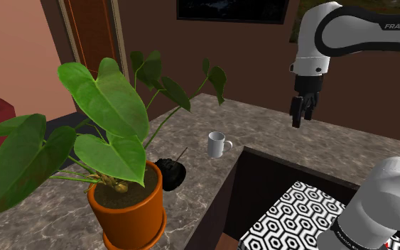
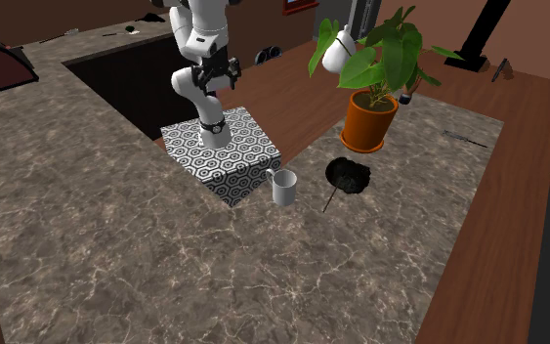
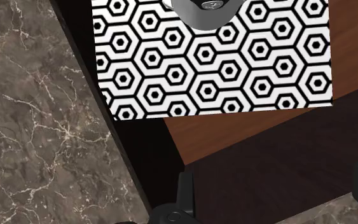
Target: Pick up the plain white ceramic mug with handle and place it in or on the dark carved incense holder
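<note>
The white mug stands upright on the marble bench, close to the bench's inner edge, with its handle turned toward the hexagon-patterned stand. Just beside it, not touching, lies the dark incense holder, with a thin stick jutting out of it. Past the holder stands an orange plant pot. Its broad green leaves spread over that end of the bench, and in the shoulder view they hang near the holder. The tool hangs high over the stand, well apart from the mug. Its fingers are spread wide with nothing between them.
</note>
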{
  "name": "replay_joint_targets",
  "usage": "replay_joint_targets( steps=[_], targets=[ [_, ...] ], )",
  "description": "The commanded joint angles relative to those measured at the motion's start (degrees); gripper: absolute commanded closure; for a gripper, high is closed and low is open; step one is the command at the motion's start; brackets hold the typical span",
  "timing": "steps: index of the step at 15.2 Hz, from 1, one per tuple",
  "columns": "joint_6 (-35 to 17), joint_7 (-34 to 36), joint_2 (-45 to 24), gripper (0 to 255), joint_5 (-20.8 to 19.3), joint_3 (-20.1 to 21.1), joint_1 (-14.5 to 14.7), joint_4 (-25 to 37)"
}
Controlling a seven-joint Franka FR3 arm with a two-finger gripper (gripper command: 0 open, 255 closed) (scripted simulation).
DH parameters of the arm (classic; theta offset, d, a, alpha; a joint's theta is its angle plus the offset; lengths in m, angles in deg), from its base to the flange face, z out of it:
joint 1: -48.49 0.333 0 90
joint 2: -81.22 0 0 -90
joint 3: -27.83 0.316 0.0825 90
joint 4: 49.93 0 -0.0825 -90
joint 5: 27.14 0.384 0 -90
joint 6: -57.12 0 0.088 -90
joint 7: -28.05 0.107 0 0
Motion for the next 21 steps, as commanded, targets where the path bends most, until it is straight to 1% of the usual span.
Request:
replay_joint_targets(
  steps=[1,6,11,16,21],
  targets=[
    [0.0,0.0,0.0,0,0.0,0.0,0.0,0.0],
    [-10.2,3.9,-6.4,0,2.0,2.8,0.7,-1.1],
    [-19.9,7.7,-14.4,0,3.1,5.6,1.1,-0.2],
    [-28.6,11.6,-23.5,0,3.0,8.1,1.3,2.8],
    [-35.9,15.9,-33.3,0,1.4,10.2,1.3,7.8]
  ],
)
